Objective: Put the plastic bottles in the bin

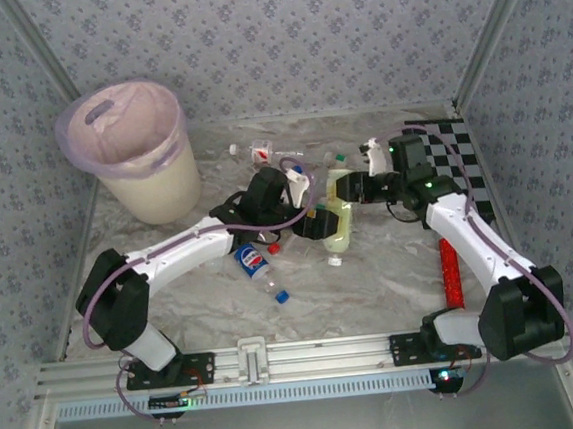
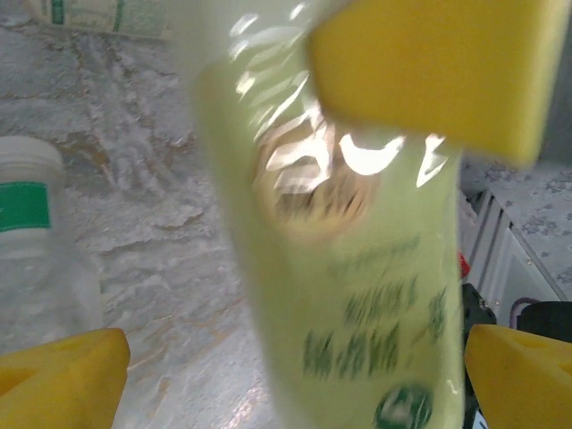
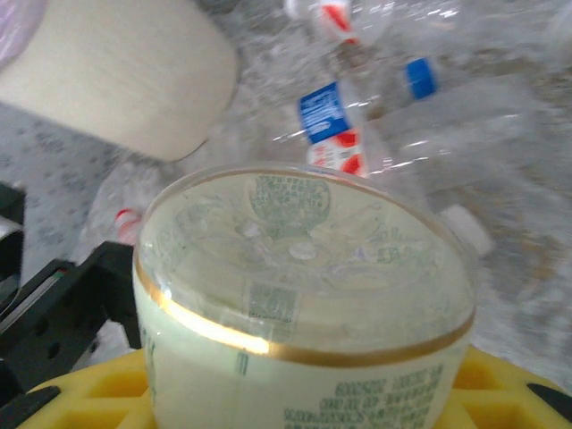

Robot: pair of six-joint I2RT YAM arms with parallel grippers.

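A pale-green-labelled plastic bottle (image 1: 337, 226) is held up over mid-table between both grippers. My right gripper (image 1: 352, 188) is shut on it. In the right wrist view its clear, gold-rimmed base (image 3: 304, 259) faces the camera and fills the gap between the yellow fingers (image 3: 85, 398). My left gripper (image 1: 312, 219) stands open around the same bottle (image 2: 357, 295), and its left pad (image 2: 63, 375) is apart from it. A blue-labelled bottle (image 1: 254, 262) lies just under the left arm. A clear red-labelled bottle (image 1: 259, 152) lies further back. The cream bin (image 1: 153, 181) with its pink liner stands at the back left.
A red cylinder (image 1: 450, 272) lies by the right arm, and a chequered board (image 1: 464, 151) lies at the back right. A white-capped, green-labelled bottle (image 2: 31, 214) stands left of the left gripper. The bin wall (image 3: 125, 80) and more bottles (image 3: 326, 125) lie beyond the held one.
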